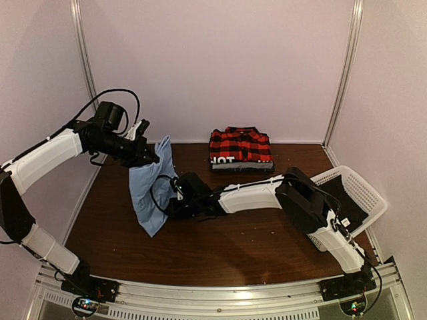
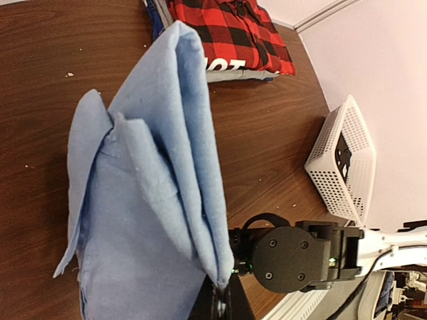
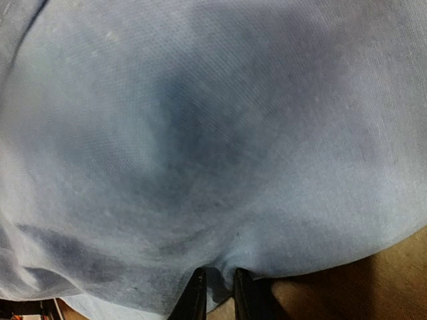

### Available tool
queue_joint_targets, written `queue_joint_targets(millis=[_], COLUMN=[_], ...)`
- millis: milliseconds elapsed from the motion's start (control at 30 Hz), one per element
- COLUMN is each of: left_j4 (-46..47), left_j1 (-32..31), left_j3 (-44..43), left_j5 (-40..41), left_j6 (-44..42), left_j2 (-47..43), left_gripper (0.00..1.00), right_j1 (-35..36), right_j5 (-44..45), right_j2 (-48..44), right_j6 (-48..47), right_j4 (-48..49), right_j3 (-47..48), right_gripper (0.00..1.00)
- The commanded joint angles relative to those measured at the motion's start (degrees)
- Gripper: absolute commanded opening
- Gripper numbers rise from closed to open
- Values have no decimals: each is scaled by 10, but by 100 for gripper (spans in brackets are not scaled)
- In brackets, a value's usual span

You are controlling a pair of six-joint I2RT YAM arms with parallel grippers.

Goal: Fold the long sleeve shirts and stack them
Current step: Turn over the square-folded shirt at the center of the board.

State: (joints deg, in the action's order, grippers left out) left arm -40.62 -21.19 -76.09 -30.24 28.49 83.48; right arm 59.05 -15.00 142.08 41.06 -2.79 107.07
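The light blue shirt (image 1: pixel 150 190) hangs in folds above the table's left half. My left gripper (image 1: pixel 152 155) is shut on its upper edge; in the left wrist view the cloth (image 2: pixel 153 200) runs down into the closed jaws of that gripper (image 2: pixel 227 293). My right gripper (image 1: pixel 172 203) is at the shirt's lower right side. In the right wrist view the blue cloth (image 3: pixel 213 133) fills the frame, and a fold of it is pinched in the gripper (image 3: pixel 219 287). The red-and-black plaid shirt (image 1: pixel 240 145) lies folded at the back, also in the left wrist view (image 2: pixel 230 30).
The plaid shirt with white letters rests on a folded grey garment. A white mesh basket (image 1: pixel 357 190) stands upright at the right edge of the dark wooden table (image 1: pixel 253 233). Pale walls close in the back and sides.
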Motion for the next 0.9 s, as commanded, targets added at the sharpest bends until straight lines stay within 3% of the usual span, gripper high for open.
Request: queue_joint_targets(millis=[0,333,600,867], left_j4=[66,92,113,120], left_j1=[-5,-17,-52,-86], left_j3=[8,30,57,73], left_j5=[-30,-22,8,45], left_j6=[42,75,98,109], left_j2=[-4,-22,-29,-28], left_gripper=[0,0,0,0], right_j1=[-4,-37,-61,-85], right_j5=[-51,-100,-96,-59], right_j2=[24,15,-37,-179], right_j6=[67,103,87,84], right_j4=[113,212,197,196], right_j3=[5,-46,-87,-207], right_gripper=[18,22,28,28])
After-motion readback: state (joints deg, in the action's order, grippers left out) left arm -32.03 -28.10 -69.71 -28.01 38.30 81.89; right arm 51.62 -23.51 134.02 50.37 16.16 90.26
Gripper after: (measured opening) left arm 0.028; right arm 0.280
